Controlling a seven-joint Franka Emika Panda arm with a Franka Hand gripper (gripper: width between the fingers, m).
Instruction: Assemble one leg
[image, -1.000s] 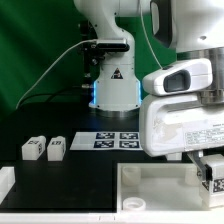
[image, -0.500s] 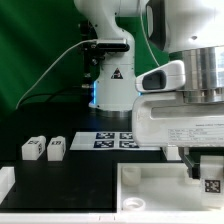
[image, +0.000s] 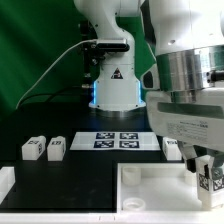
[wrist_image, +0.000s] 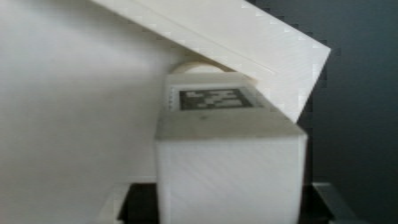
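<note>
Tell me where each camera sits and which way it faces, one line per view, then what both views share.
Exterior view: off the arm, across the black table, facing the arm's base; shows the marker board, three loose legs, and, at the exterior view's right, the end effector holding the gripped leg at the white panel.
Wrist view: on the wrist, looking along the end effector at the gripped leg against the white panel; hardly any of the robot shows.
Shared: the gripped leg and the white panel.

- White jointed robot arm (image: 112, 70): base at the worktop's rear edge, wrist over its front corner, on the exterior view's right.
- Two-finger gripper (image: 206, 174): pointing down, clamped on a small white tagged plastic leg (image: 213, 183).
</note>
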